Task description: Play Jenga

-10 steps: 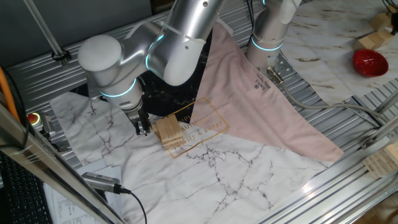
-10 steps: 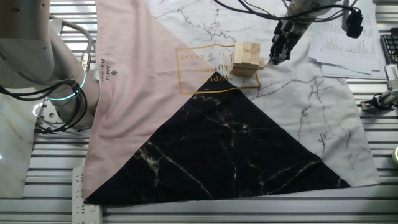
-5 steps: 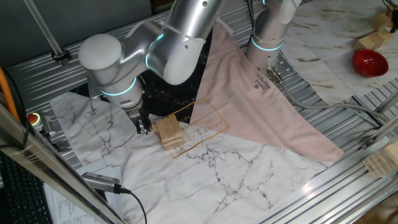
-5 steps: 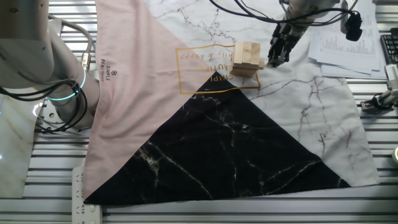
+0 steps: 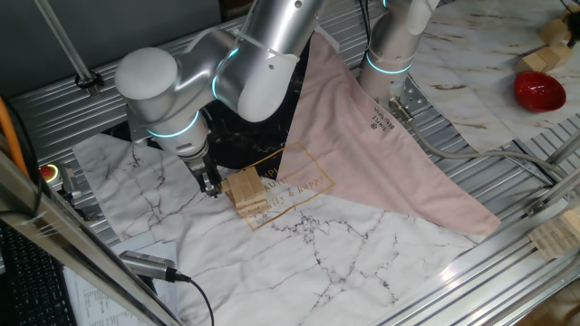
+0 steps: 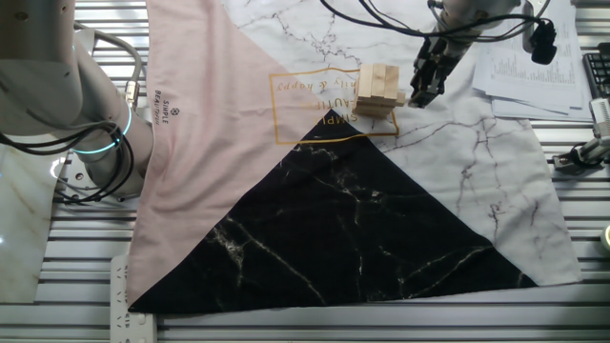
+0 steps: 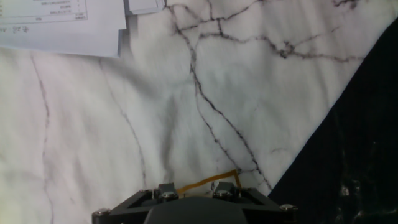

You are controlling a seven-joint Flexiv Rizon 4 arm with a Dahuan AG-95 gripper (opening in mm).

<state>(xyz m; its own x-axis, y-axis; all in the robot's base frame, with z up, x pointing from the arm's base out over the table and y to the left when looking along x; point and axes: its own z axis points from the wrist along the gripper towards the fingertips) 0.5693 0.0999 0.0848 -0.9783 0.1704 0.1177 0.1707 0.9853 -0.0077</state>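
The Jenga tower (image 5: 245, 192) is a small stack of light tan wooden bars standing on the marble-print cloth, at the corner of a gold printed frame. It also shows in the other fixed view (image 6: 377, 90). My gripper (image 5: 211, 186) points down just left of the tower, its tips at the tower's side; in the other fixed view the gripper (image 6: 420, 93) is just right of the tower. The fingers are partly open and hold nothing. The hand view shows only the gripper's dark base, the cloth, papers and the gold line (image 7: 205, 182); the tower is out of that view.
The cloth has white marble (image 6: 477, 181), black marble (image 6: 362, 229) and pink (image 6: 210, 124) sections. Papers (image 6: 529, 67) lie beside the cloth. A second robot base (image 5: 390, 54), a red object (image 5: 539, 91) and wooden pieces (image 5: 555, 237) stand further off.
My gripper has edged slightly closer to the tower's side. The tower has not visibly moved.
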